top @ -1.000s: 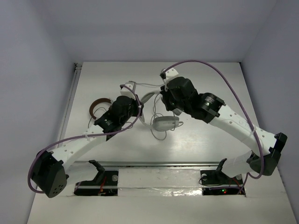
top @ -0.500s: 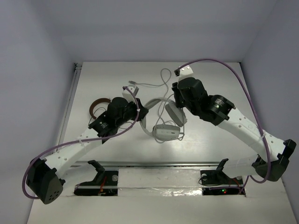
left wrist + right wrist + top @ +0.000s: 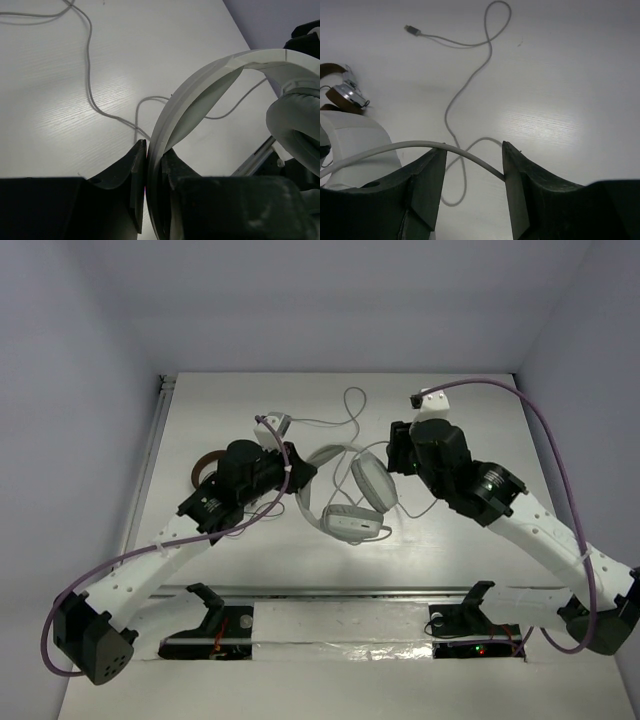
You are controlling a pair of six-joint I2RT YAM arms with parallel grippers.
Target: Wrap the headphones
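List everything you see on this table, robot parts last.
headphones: one, white and light grey, mid-table, headband pinched by the left gripper.
cable: one, thin grey, looping across the far half of the table and passing between the right gripper's fingers.
plug: one, grey, at the cable's free end, lying on the table.
brown-banded headphones: one, brown with silver earcups, left side, beside the left arm.
table: one, white.
left gripper: one, black, shut on the headband.
right gripper: one, black, open, straddling the cable.

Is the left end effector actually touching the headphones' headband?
Touching. Left wrist view shows the left end effector clamped on the headphones at the headband, no gap.
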